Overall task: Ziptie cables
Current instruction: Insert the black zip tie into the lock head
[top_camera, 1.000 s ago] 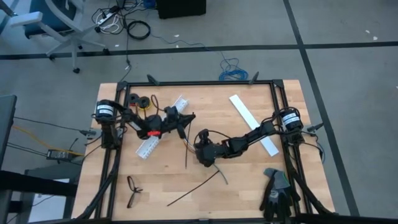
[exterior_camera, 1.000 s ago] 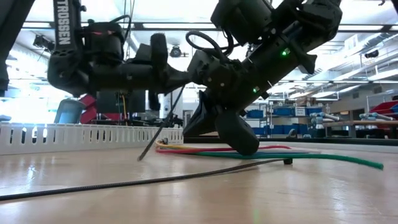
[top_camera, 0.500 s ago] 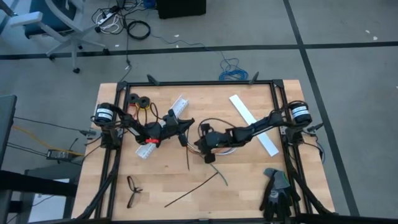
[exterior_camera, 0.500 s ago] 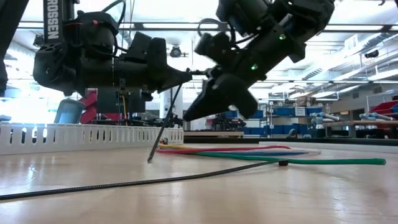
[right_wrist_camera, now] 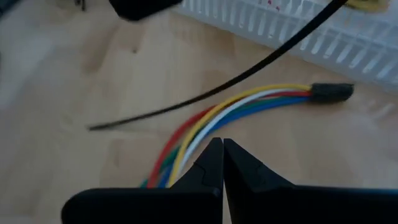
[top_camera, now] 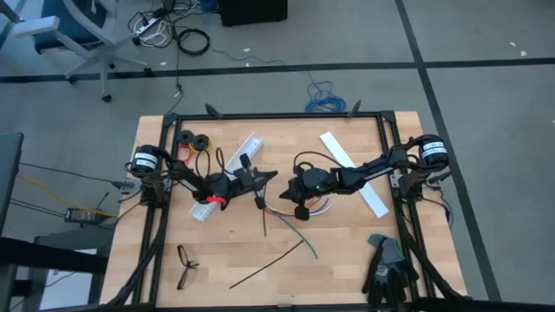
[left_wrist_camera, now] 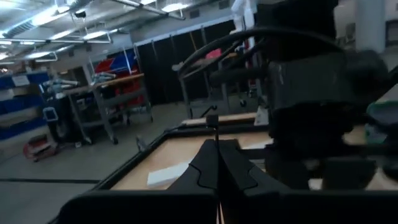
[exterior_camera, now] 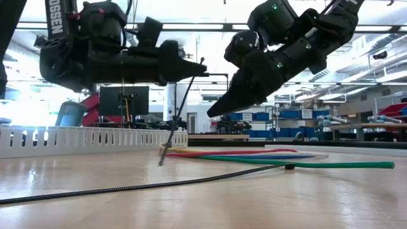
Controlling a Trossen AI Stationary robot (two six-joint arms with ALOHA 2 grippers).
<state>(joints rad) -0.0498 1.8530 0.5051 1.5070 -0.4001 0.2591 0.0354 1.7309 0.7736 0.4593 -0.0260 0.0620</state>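
The cables [top_camera: 293, 208], a bundle of yellow, white, red, blue and green wires [right_wrist_camera: 205, 121] ending in a black sleeve [right_wrist_camera: 333, 92], lie flat on the table's middle. My left gripper [exterior_camera: 202, 73] hovers left of them, shut on a black ziptie [exterior_camera: 178, 117]. My right gripper [right_wrist_camera: 222, 148] hangs shut and empty just above the cables, tilted down, touching nothing. One more ziptie lies loose toward the near edge. My left gripper pinches the ziptie close to its upper, head end [exterior_camera: 198, 67] between its two shut fingers, which come in about level from the table's left. The strip slants down below the fingers, and its lower tip [exterior_camera: 161, 163] reaches the table beside the cables.
A white slotted strip [top_camera: 227, 178] lies under my left arm and a flat white strip [top_camera: 351, 172] under my right. Black eyeglasses [top_camera: 185, 264] sit near left, black gloves [top_camera: 386, 264] near right, and tape rolls [top_camera: 195, 140] far left.
My right gripper has risen off the table by the cables, drawn toward the far edge and rolled, staying shut. My left gripper has moved toward the near edge and rolled, carrying the ziptie, whose lower tip has slid right along the table.
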